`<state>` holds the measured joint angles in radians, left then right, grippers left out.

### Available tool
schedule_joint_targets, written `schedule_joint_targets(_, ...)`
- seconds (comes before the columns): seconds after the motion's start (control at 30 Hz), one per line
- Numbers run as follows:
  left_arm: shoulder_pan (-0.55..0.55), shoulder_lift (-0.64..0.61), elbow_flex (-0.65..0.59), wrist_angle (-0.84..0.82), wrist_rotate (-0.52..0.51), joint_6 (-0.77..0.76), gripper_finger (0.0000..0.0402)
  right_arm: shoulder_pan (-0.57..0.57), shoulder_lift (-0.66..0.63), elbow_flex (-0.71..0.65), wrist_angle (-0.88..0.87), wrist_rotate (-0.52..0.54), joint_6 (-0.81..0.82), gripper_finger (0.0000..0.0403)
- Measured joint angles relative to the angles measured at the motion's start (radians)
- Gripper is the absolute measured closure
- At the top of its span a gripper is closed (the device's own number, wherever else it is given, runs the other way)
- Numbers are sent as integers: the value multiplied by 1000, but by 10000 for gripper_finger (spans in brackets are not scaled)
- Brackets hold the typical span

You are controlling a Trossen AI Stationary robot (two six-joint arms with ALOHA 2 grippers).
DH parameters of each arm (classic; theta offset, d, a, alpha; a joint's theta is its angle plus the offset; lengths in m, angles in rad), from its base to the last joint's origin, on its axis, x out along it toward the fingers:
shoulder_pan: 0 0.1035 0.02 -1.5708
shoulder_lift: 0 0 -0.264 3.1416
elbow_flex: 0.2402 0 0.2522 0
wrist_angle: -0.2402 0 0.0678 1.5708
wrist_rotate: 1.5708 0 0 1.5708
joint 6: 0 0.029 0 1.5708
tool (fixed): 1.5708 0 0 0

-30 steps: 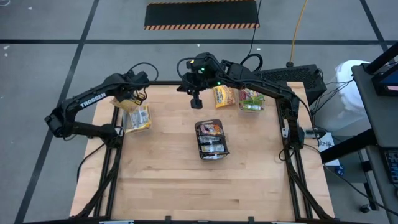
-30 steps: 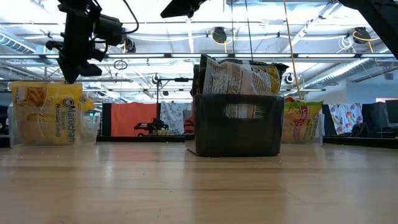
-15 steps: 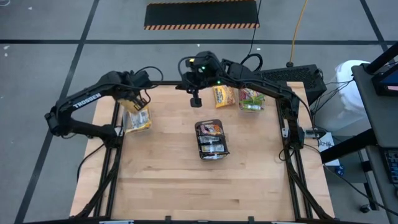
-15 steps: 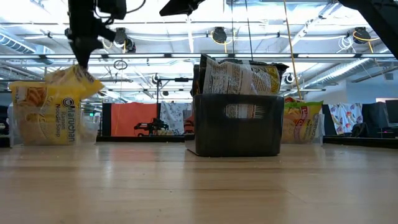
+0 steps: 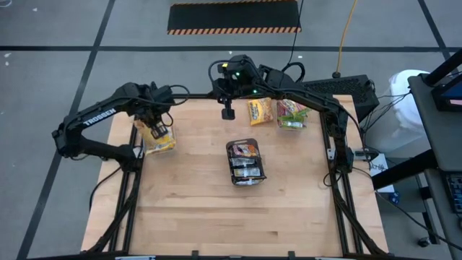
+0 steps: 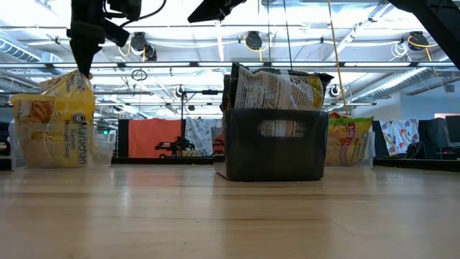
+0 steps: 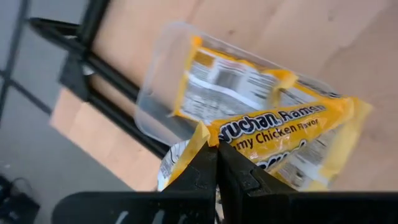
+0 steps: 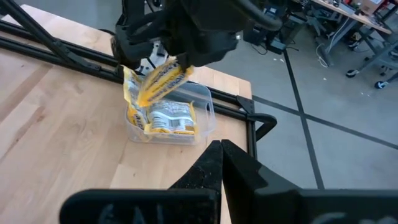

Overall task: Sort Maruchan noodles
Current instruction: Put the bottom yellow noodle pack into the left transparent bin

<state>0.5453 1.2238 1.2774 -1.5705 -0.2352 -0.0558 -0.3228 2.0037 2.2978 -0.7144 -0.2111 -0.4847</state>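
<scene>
- Left pincer (image 7: 216, 148) pinches a crinkly yellow plastic noodle packet (image 7: 292, 134) above the clear plastic tub (image 7: 158, 93) at the wooden table's (image 5: 216, 209) left edge.
- Right pincer (image 8: 220, 147), pressed together, hovers near the far edge.

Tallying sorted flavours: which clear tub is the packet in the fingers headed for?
The clear plastic tub at the table's left edge, holding yellow packets; the left gripper holds a yellow ramen packet above it.

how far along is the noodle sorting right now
Partly done: yellow packets already stand in the clear tub at the table's left edge, and one more tub at the back holds packets. In hand: the left gripper pinches a yellow packet above that tub. Left: the packets in the dark tray. The right gripper waits, shut.
</scene>
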Motion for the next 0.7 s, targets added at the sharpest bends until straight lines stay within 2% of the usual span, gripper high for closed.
schedule_joint_targets(0.23,1,26,0,-2,86,10,399,-9,0,0,0,0,-2,403)
schedule_joint_targets(0.7,1,119,0,10,78,-36,397,-12,0,0,0,0,-2,403)
